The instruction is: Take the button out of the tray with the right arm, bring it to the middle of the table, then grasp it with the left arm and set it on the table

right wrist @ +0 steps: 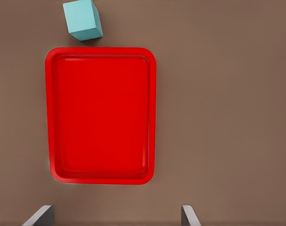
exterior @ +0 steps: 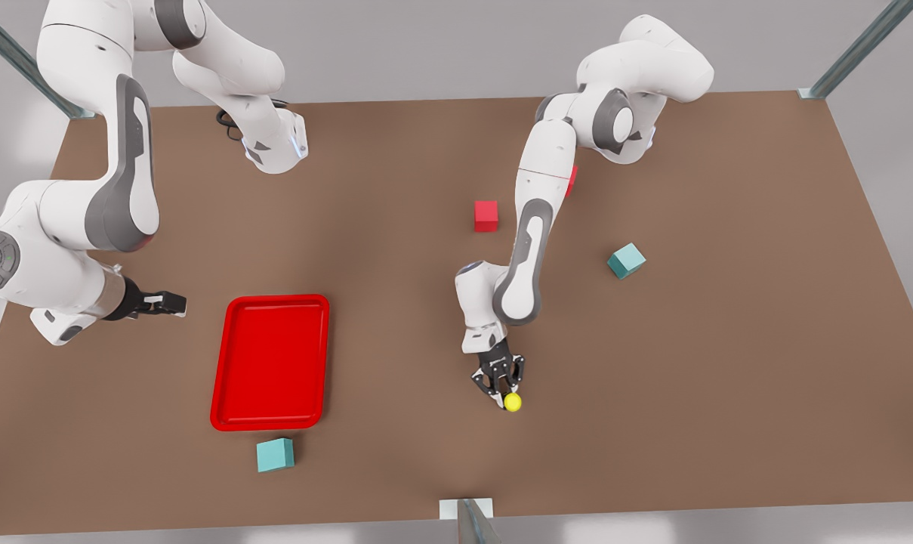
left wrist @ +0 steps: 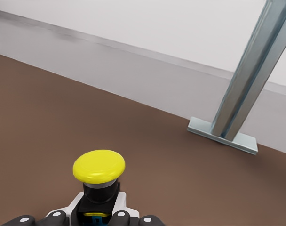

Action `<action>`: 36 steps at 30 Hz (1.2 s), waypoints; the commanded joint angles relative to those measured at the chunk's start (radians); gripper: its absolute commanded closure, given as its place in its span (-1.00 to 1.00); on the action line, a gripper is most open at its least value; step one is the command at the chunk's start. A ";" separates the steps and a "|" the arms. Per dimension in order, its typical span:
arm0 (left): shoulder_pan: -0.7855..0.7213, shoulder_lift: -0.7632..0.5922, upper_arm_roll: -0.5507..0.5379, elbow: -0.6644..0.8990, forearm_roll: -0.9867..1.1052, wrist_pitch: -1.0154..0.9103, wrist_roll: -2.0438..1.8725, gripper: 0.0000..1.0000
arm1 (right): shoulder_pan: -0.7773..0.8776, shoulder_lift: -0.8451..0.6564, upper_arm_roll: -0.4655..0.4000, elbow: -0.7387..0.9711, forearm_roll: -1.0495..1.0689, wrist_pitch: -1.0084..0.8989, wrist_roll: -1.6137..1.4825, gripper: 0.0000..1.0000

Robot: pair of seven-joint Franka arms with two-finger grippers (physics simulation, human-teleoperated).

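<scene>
The button [exterior: 512, 402], yellow cap on a dark body, is near the middle of the table [exterior: 396, 189], toward its near edge. My left gripper [exterior: 504, 394] is shut on its body. In the left wrist view the button [left wrist: 99, 165] stands cap-up between the fingers [left wrist: 119, 217], low over the brown top; whether it touches the table I cannot tell. The red tray [exterior: 270, 363] lies at the front view's left with nothing in it. My right gripper [exterior: 175, 304] waits open just left of it, and its wrist view looks down on the tray [right wrist: 101, 115] past the gripper [right wrist: 115, 216].
A teal cube [exterior: 275, 454] sits just in front of the tray, seen also as the teal cube [right wrist: 83, 19]. A red cube [exterior: 485, 215] and another teal cube [exterior: 626, 260] lie farther back. A metal post [left wrist: 249, 89] stands at the table's near edge.
</scene>
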 commanded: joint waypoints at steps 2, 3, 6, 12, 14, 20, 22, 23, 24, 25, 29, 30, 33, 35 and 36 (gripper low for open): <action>-0.001 -0.002 0.001 0.000 0.037 -0.006 -0.167 0.29 | 0.000 -0.002 0.000 0.000 0.001 -0.001 -0.003 -1.00; -0.001 -0.002 0.001 0.000 0.040 -0.009 -0.167 0.28 | -0.001 0.000 0.000 0.000 0.001 -0.001 -0.003 -1.00; -0.007 0.003 0.001 0.000 0.045 -0.016 -0.167 0.27 | 0.000 0.000 0.000 0.000 0.001 -0.003 -0.003 -1.00; -0.012 0.014 0.001 0.001 0.057 -0.019 -0.167 0.27 | 0.002 0.001 0.000 0.000 0.001 -0.003 -0.003 -1.00; -0.012 0.014 0.001 0.001 0.060 -0.019 -0.167 0.13 | 0.002 0.001 0.000 0.000 0.001 -0.003 -0.003 -1.00; -0.016 0.005 0.001 0.001 0.074 -0.032 -0.167 -0.99 | 0.003 0.010 0.003 0.000 0.001 -0.003 -0.003 -1.00; -0.015 0.000 0.001 0.001 0.074 -0.032 -0.167 -0.99 | -0.003 0.009 0.003 0.000 -0.001 -0.003 -0.003 -1.00; -0.015 -0.003 0.001 0.001 0.074 -0.032 -0.167 -0.99 | 0.002 0.010 0.003 0.000 -0.001 -0.003 -0.003 -1.00; -0.016 -0.018 0.001 0.000 0.076 -0.032 -0.165 -0.99 | 0.000 0.010 0.005 0.000 -0.001 -0.003 -0.003 -1.00; -0.016 -0.026 -0.001 0.000 0.076 -0.032 -0.165 -0.99 | 0.003 0.010 0.005 0.000 -0.001 -0.003 -0.003 -1.00; -0.030 -0.066 -0.003 -0.022 0.072 -0.047 -0.159 -0.99 | 0.003 0.012 0.006 0.000 0.001 -0.003 -0.003 -1.00; -0.033 -0.086 -0.003 -0.035 0.074 -0.047 -0.150 -0.99 | 0.003 0.012 0.006 0.000 0.001 -0.003 -0.001 -1.00; -0.022 -0.242 -0.012 -0.149 0.071 -0.036 -0.058 -0.99 | 0.003 0.012 0.006 0.000 0.001 -0.003 -0.001 -1.00; 0.050 -0.363 -0.084 -0.221 0.060 -0.030 0.045 -0.99 | 0.003 0.012 0.006 -0.003 -0.001 -0.003 -0.003 -1.00; 0.126 -0.413 -0.173 -0.230 0.060 -0.036 0.112 -0.99 | 0.005 0.017 0.006 -0.004 0.001 -0.003 -0.003 -1.00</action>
